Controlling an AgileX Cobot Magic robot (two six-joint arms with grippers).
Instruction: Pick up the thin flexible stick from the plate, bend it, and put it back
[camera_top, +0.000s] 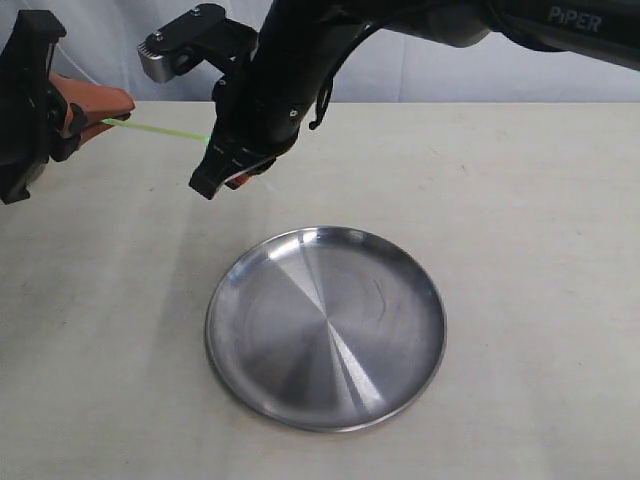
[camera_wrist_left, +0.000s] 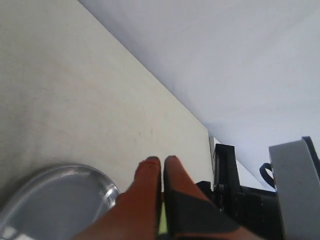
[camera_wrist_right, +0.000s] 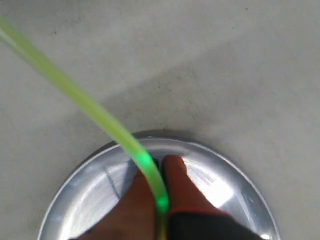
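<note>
The thin flexible stick (camera_top: 160, 131) is a pale green rod held in the air above the table, stretched between my two grippers at the upper left. My left gripper (camera_top: 118, 106), orange-fingered, is shut on its left end; a sliver of the stick (camera_wrist_left: 162, 225) shows between the closed fingers. My right gripper (camera_top: 232, 178) is shut on the other end. In the right wrist view the stick (camera_wrist_right: 95, 111) curves away from the closed fingers (camera_wrist_right: 177, 187). The steel plate (camera_top: 326, 327) lies below and to the right with nothing in it.
A pale tabletop (camera_top: 530, 230) surrounds the plate. The right arm's black body (camera_top: 300, 70) reaches across from the upper right. A light wall (camera_top: 100, 60) runs behind the table's far edge.
</note>
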